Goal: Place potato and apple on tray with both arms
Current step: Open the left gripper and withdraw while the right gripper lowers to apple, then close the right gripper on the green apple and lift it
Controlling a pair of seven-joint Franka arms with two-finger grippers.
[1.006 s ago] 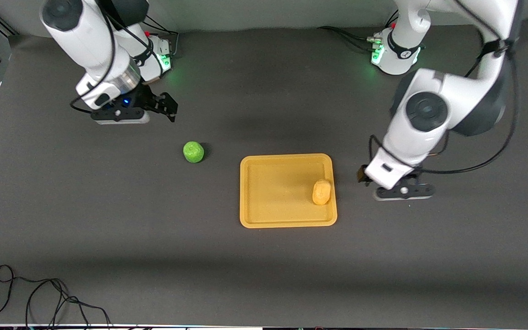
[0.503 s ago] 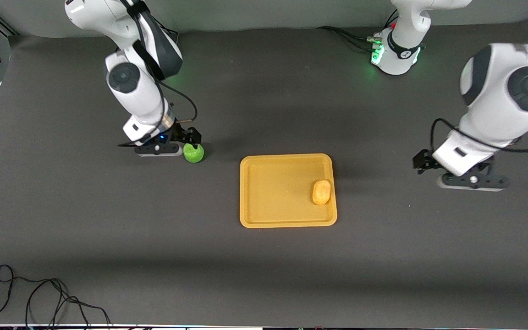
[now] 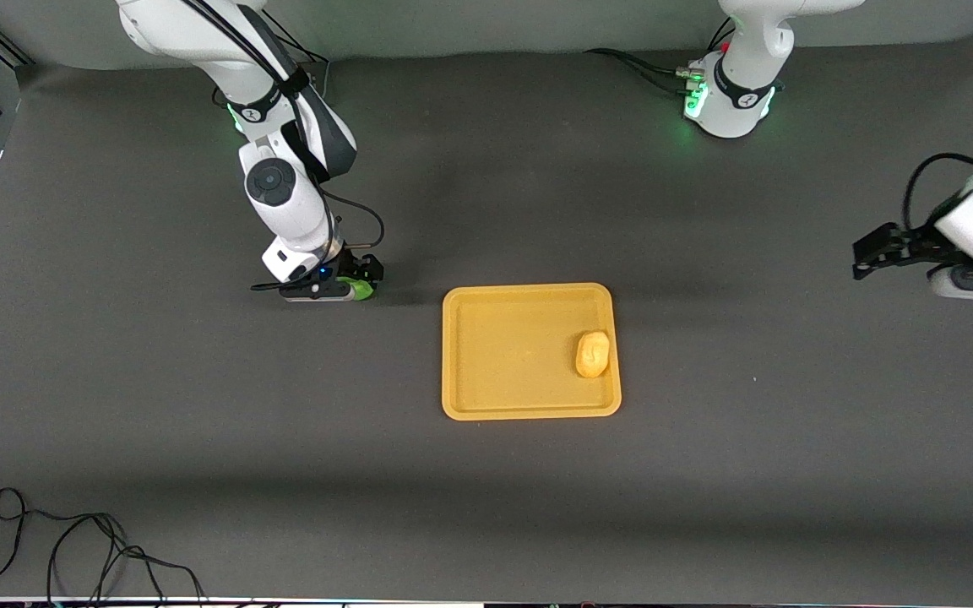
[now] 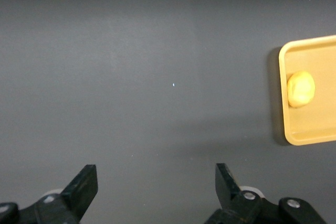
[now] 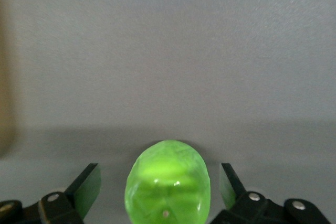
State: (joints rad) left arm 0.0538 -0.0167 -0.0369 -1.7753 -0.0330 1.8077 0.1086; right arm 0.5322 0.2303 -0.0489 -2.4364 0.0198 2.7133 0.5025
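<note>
The small round bright green apple [image 5: 167,182] sits on the dark table between the spread fingers of the right gripper [image 3: 360,283], a gap on each side, so the jaws are open and not yet clamped. The right arm reaches down steeply from its base. The lumpy yellow-orange potato [image 3: 593,354] lies on the flat yellow-orange plastic tray [image 3: 503,405], against the rim toward the left arm's end. The left gripper [image 3: 871,253] hovers open and empty over bare table, well apart from the tray. A loose black cable [image 3: 73,540] lies nearest the front camera.
</note>
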